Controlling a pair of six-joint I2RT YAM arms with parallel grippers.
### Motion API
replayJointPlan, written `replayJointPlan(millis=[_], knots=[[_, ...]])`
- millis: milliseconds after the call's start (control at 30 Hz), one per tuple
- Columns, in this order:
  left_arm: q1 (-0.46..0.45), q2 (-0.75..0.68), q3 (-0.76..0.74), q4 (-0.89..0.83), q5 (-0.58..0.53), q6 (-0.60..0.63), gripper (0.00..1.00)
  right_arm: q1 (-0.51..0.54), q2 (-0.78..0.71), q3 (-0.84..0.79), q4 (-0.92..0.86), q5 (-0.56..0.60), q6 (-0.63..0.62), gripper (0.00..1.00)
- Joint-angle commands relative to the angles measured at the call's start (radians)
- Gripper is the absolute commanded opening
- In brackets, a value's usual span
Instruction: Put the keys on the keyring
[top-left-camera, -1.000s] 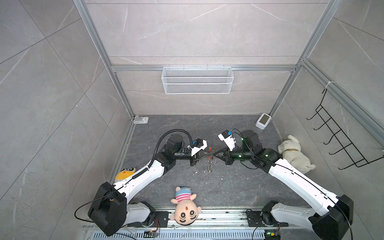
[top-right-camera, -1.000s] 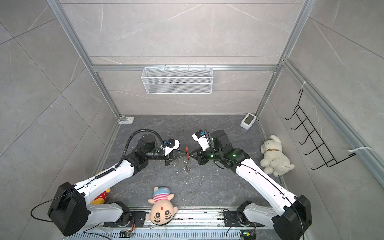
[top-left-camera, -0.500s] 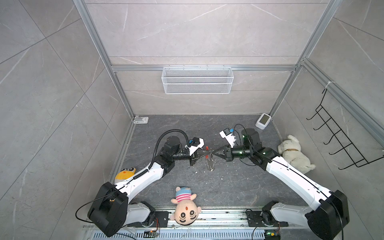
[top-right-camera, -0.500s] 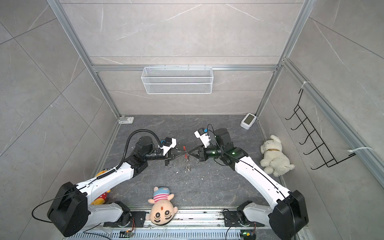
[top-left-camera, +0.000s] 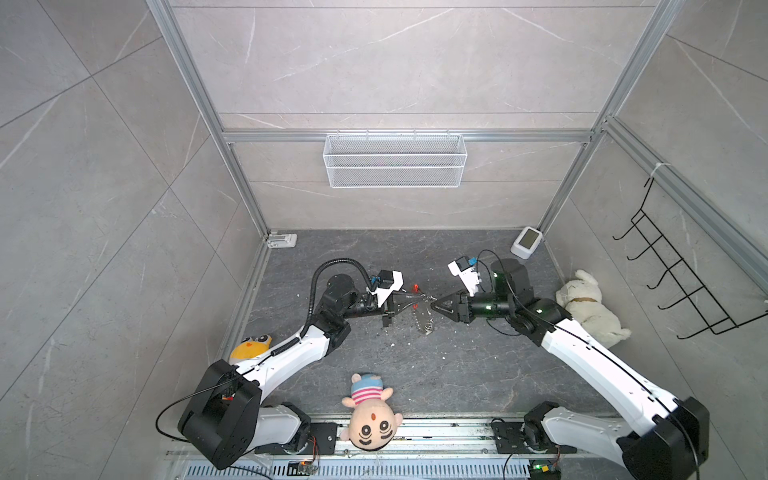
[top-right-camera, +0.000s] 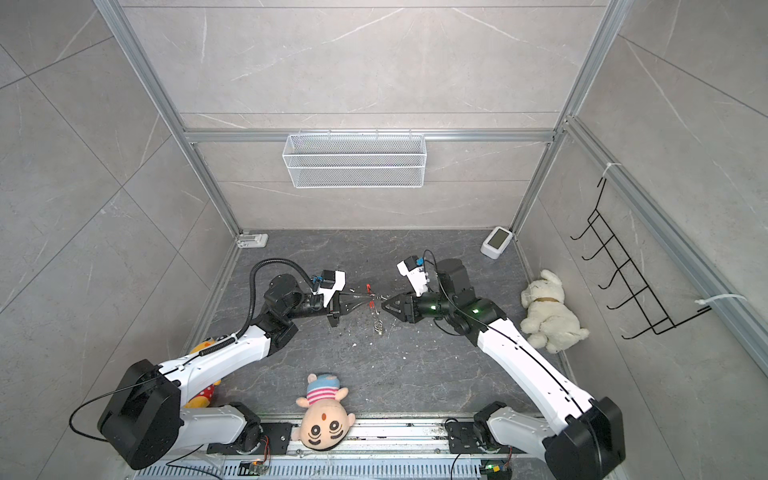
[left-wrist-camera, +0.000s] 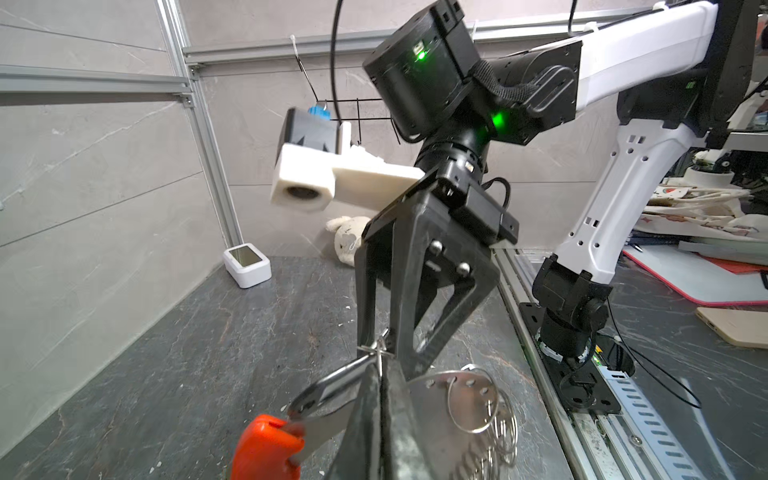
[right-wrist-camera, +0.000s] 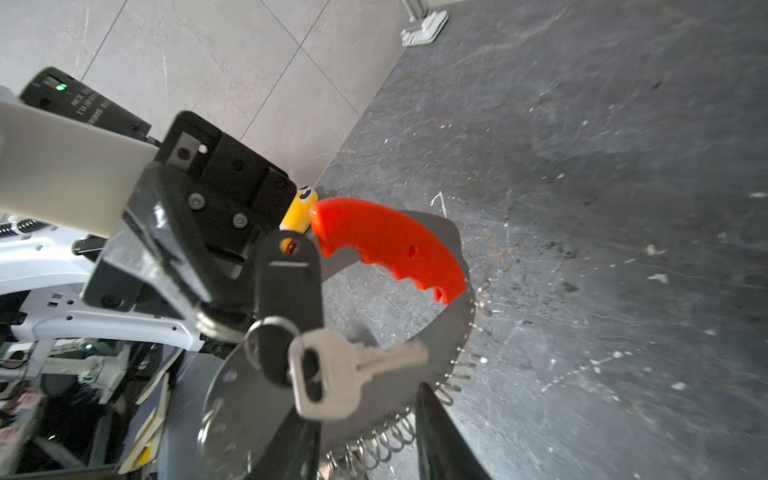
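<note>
Keyring hangs above the bench centre, clamped in the closed left gripper. Keys dangle against it, just before the right gripper tips; its jaws stand narrowly parted, gripping nothing. Red segment lies beyond.

The tabletop is a dark grey, stone-patterned slab with pale veins, walled on the left, far and right sides. A small white device with a screen sits in the far right corner, and a white bracket in the far left corner. A white plush dog lies against the right edge. A yellow plush toy lies at the left edge, partly hidden. A doll with a striped cap lies at the near edge, its head over the rail. White crumbs are scattered across the middle.
</note>
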Motion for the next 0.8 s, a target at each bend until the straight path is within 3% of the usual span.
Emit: replayJointPlan(millis=[0,267,333,433,567,767], knots=[[0.022,-0.005,0.024,0.123,0.062,-0.05,0.0,-0.004,-0.077,0.053,-0.063,0.101,-0.111,0.36],[0.033,0.005,0.058,0.122,0.108,-0.091,0.0,0.007,-0.017,0.116,0.053,-0.054,-0.138,0.34],[0.033,0.008,0.061,0.131,0.112,-0.103,0.0,0.012,0.02,0.127,0.081,-0.083,-0.133,0.29],[0.033,0.012,0.065,0.151,0.125,-0.129,0.0,0.025,0.067,0.14,0.092,-0.105,-0.144,0.14],[0.033,0.02,0.073,0.16,0.133,-0.145,0.0,0.031,0.099,0.129,0.138,-0.117,-0.124,0.2],[0.036,0.031,0.082,0.188,0.132,-0.16,0.0,0.033,0.119,0.092,0.139,-0.133,-0.095,0.19]])
